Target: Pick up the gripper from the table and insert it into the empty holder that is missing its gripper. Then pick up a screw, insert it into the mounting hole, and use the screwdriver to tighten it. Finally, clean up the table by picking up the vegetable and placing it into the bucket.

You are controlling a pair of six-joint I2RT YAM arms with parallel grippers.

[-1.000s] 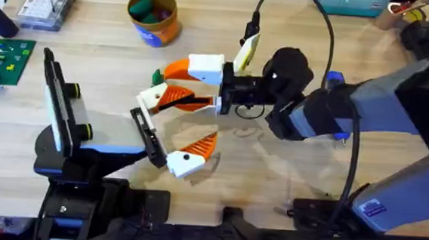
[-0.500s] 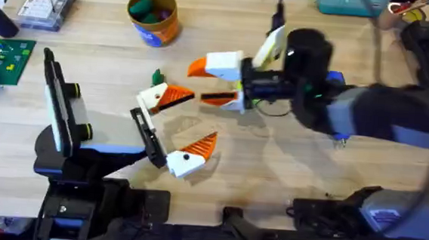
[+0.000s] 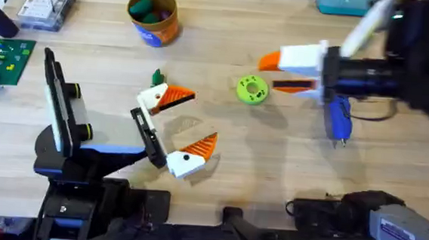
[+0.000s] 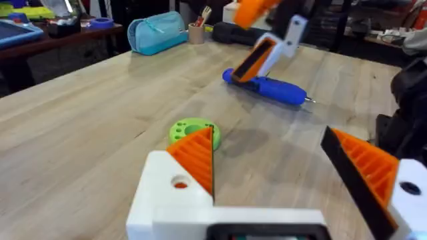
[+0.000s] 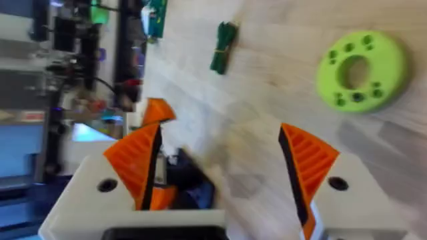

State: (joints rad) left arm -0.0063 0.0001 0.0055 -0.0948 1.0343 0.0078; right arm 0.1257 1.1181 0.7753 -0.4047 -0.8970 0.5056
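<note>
- The right gripper (image 3: 286, 72) hangs over the far right of the table with its 2 orange-padded fingers spread wide and nothing between them; the right wrist view shows bare wood in the gap.
- The left gripper (image 4: 293, 177) hangs over the table just left of centre, also wide and empty.
- Just left of the right gripper lies a green ring (image 3: 251, 90) with small holes, and on its near side a blue screwdriver (image 3: 338, 119) lies flat.
- The gripper (image 3: 164, 97), an orange ribbed wedge on a cream block, is left of centre, seated on the far end of the holder (image 3: 144, 134), which is the left gripper itself.
- It looks like rigid printed plastic: light, stiff, unlikely to deform. The ribbed slope would probably let pads slide, so the flat sides of the cream block are the better hold.
- A second wedge with a black dot (image 3: 191, 155) is mounted at the near end of the holder; it should be left alone.
- A small green vegetable (image 3: 157, 77) lies just beyond the gripper, and the bucket (image 3: 154, 17) stands at the far edge, well apart.
</note>
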